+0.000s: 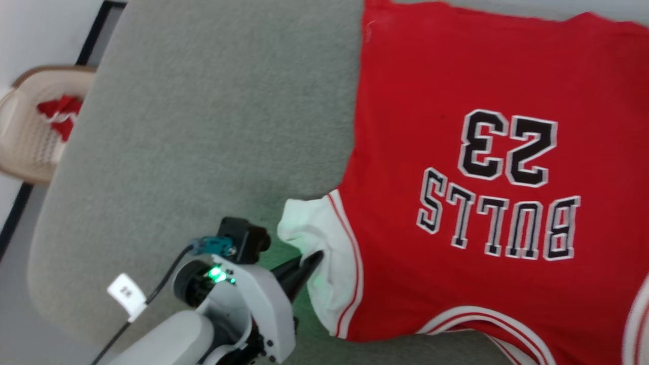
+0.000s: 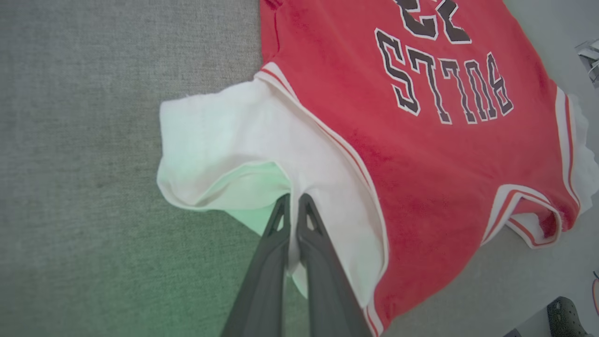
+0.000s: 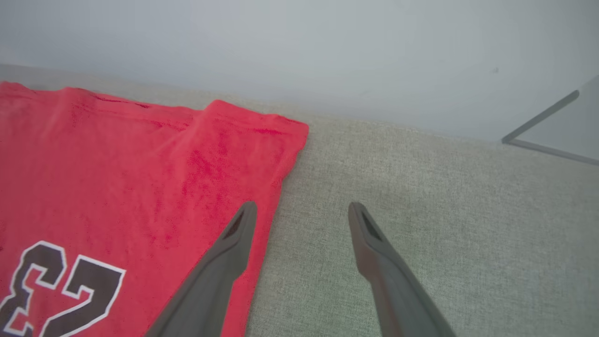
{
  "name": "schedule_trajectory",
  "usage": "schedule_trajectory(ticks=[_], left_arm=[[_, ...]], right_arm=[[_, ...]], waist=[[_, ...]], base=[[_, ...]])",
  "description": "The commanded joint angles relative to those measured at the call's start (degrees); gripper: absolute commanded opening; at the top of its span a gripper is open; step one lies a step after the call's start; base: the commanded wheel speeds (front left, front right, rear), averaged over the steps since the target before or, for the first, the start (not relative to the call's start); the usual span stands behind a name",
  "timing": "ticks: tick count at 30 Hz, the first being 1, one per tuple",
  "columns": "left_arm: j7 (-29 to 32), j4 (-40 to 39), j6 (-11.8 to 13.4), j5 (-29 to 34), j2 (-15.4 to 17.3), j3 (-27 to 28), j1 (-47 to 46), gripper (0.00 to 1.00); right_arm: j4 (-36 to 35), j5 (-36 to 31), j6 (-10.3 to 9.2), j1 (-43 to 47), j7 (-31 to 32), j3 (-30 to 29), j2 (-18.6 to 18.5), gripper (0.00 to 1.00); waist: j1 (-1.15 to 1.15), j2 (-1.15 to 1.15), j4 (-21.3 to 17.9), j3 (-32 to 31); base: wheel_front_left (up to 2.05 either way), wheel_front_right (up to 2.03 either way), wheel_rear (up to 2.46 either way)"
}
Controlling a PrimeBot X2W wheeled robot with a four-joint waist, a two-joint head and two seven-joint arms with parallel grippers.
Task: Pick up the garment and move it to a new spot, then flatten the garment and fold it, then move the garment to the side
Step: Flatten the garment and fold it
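Grey fabric-covered table [image 1: 203,126] ran beneath a pale wall. A tan plastic basket [image 1: 25,147] holding a smaller red-and-white cloth [image 1: 58,114] stood beyond the table's left edge.

The garment [image 1: 456,101] lay spread on the right part of the table, lettered face up. It was largely flat, with low ridges near one edge.

The left gripper [image 2: 294,199] was pressed together, pinching a fold of the white panel [image 2: 220,135] at the jersey's side. The right gripper [image 3: 302,208] stood spread and empty. One finger overlapped the red cloth's edge; contact could not be determined.

Handling was judged soft, light and limp. The jersey would drape and drag rather than keep its shape, so a single-point hold would likely bunch it. Trimmed edges and corners were judged the surest holds.

Appearance: red body, white-and-red striped trim, black white-outlined "BULLS" and "23".
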Motion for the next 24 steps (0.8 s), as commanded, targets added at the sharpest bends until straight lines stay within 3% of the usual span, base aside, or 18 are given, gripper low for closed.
schedule_trajectory(ticks=[1,9,16,17,18,20,24], left_arm=[[-0.2,0.7,-0.8,0.5,-0.9,-0.3,-1.2,0.00],[-0.7,5.2,-4.8,1.1,-5.2,-2.6,-5.0,0.00],[-1.3,9.0,-7.2,0.9,-7.2,-3.6,-6.5,0.00],[-1.3,9.5,-7.4,0.7,-7.4,-3.7,-6.5,0.00],[-1.4,10.0,-7.6,0.6,-7.5,-3.7,-6.5,0.00],[-1.6,10.7,-7.8,0.5,-7.5,-3.6,-6.7,0.00],[-2.0,12.0,-8.1,0.2,-7.5,-3.2,-7.1,0.00]], right_arm=[[2.3,-0.7,-0.04,-2.4,0.4,-0.2,-0.4,1.00],[16.5,-5.1,-0.04,-11.3,1.7,-3.6,-1.6,1.00],[28.3,-11.4,-0.03,-14.4,5.4,-8.9,-0.6,1.00],[30.3,-12.4,-0.04,-14.2,6.7,-9.8,-0.5,0.92],[32.3,-13.6,-0.05,-14.0,8.2,-10.6,-0.3,0.01],[35.0,-17.0,-0.06,-13.3,11.0,-10.8,-0.6,0.00],[35.3,-22.0,-0.07,-15.2,8.1,-15.3,-0.2,0.00]], waist=[[0.00,0.00,5.4,5.0],[0.00,0.00,11.0,8.2],[0.00,0.00,13.1,8.9],[0.00,0.00,13.2,8.9],[0.00,0.00,13.2,8.8],[0.00,0.00,13.0,8.6],[0.00,0.00,12.1,8.4]], base=[[0.00,0.00,0.00],[0.00,0.00,0.00],[0.00,0.00,0.00],[0.00,0.00,0.00],[0.00,0.00,0.00],[0.00,0.00,0.00],[0.00,0.00,0.00]])
